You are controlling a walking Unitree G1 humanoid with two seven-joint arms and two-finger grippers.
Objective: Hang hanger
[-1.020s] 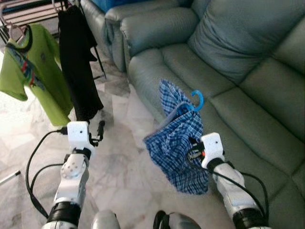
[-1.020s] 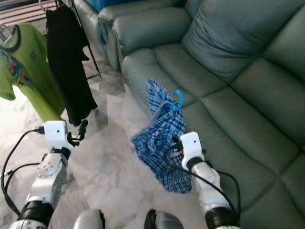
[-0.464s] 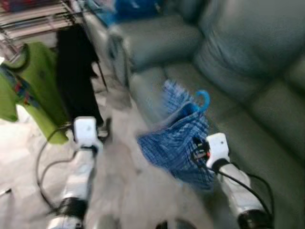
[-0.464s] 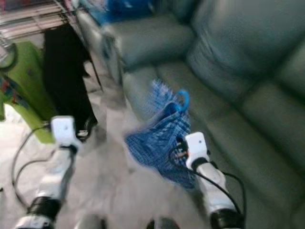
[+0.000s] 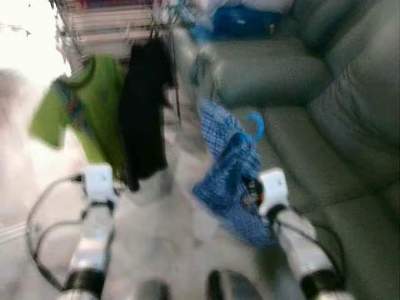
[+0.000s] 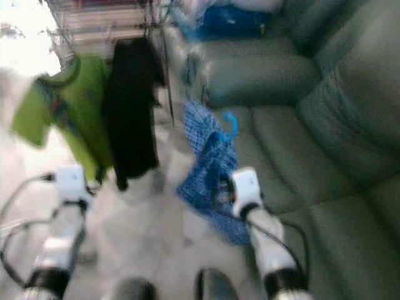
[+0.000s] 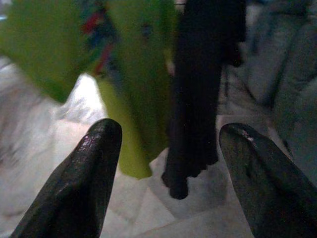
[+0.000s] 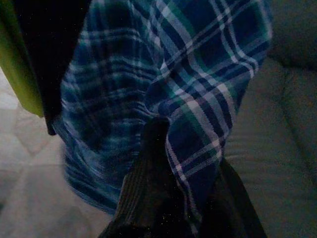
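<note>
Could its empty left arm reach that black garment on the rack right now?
Probably yes: the left gripper is open and faces the black garment with only bare floor between.

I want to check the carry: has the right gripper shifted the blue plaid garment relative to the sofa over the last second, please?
Yes, though the camera swung round. The right gripper still holds the plaid garment beside the sofa.

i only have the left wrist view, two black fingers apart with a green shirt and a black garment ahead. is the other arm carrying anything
Observer: Yes. The right gripper is shut on a blue checked cloth that hangs on a blue plastic hanger.
Operator: where is it relative to those clothes
Observer: It is held up on the robot's right of the black garment, apart from it, in front of the grey-green leather sofa.
Operator: what do the clothes hang from
Observer: A metal wire rack behind the green t-shirt; the head views are blurred.
</note>
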